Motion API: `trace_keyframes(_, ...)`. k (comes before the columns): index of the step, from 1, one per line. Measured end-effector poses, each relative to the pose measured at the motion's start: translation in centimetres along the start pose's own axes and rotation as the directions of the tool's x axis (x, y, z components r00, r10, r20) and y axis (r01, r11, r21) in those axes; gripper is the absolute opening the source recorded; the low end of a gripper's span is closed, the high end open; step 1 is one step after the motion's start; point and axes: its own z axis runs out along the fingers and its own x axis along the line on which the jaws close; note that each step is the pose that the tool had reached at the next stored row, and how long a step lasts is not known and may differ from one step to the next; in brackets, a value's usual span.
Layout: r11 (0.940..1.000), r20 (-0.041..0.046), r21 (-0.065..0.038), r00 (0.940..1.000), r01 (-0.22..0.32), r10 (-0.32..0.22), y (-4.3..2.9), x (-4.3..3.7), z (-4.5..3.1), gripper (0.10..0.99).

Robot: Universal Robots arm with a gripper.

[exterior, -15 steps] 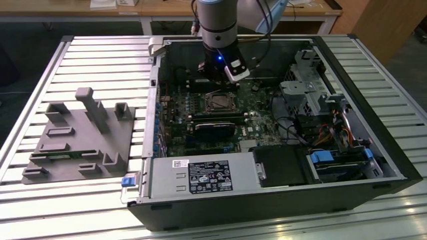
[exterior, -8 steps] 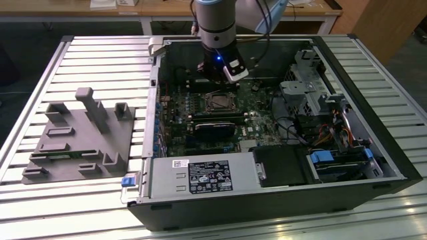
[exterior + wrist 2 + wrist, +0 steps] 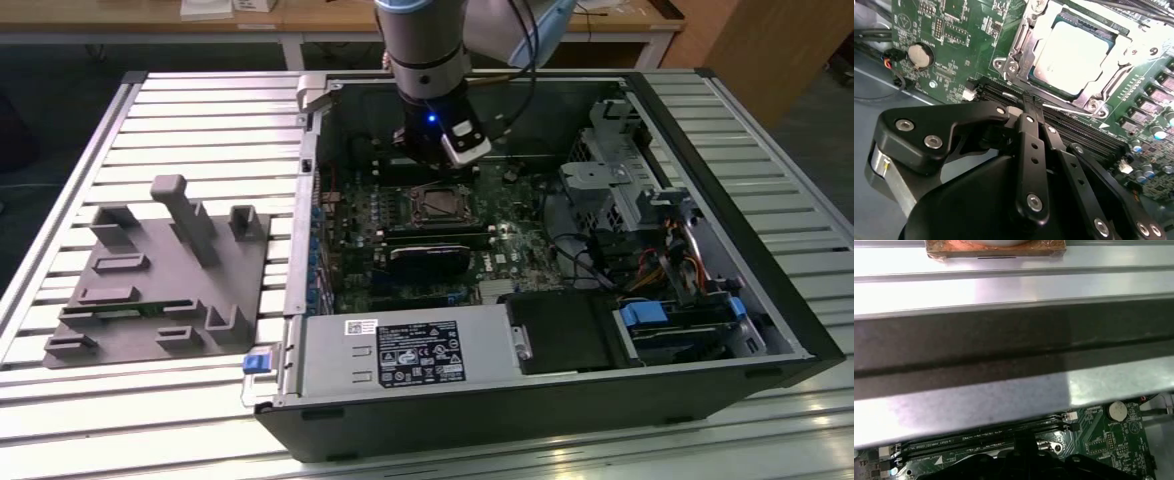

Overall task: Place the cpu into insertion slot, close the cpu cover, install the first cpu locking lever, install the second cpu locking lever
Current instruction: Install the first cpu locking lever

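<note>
The cpu (image 3: 1069, 52) is a flat square chip with a pale silvery face that catches the light. It lies in the insertion slot (image 3: 434, 203) on the green circuit board (image 3: 954, 30), in the far half of the open computer case (image 3: 534, 415). The cpu cover (image 3: 1019, 47) is a thin silvery frame, and it surrounds the chip so that the face shows through its window. I cannot tell whether it is latched. A thin bright rod (image 3: 1069, 111) runs along the frame's edge nearest the hand.

The case lies on its side on the slatted worktop (image 3: 200, 110), toward the edge on the exterior view's right. A grey fixture (image 3: 160, 285) sits apart from it near the opposite edge. Inside the case, the dark memory slots (image 3: 994, 89) run just beside the socket. A black card (image 3: 427, 258) lies nearer the front edge, and a power supply (image 3: 400, 355) fills the near corner. In the first wrist view the case wall (image 3: 1004, 405) stands close behind the board. Open room is mainly straight above the socket.

The arm (image 3: 424, 50) reaches down over the case's far edge. The hand (image 3: 1026, 105) has its fingertips drawn together, with nothing seen between them. They sit over the memory slots, just beside the frame's edge. I cannot tell whether they touch the rod or the board.
</note>
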Motion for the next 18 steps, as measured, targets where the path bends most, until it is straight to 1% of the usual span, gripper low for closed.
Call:
trace_keyframes(5, 0.9994, 0.0112, 0.005, 0.9993, -0.035, 0.035, 0.22, 0.18, 0.14, 0.106)
trace_keyframes(11, 0.9977, 0.0195, 0.011, 0.9976, -0.067, 0.066, 0.58, 0.49, 0.29, 0.106)
trace_keyframes(13, 0.9961, 0.0238, 0.014, 0.9959, -0.087, 0.087, 0.61, 0.52, 0.38, 0.106)
trace_keyframes(16, 0.9919, 0.0315, 0.02, 0.9917, -0.125, 0.125, 0.62, 0.56, 0.49, 0.106)
trace_keyframes(18, 0.9895, 0.0352, 0.023, 0.9893, -0.142, 0.141, 0.67, 0.65, 0.52, 0.106)
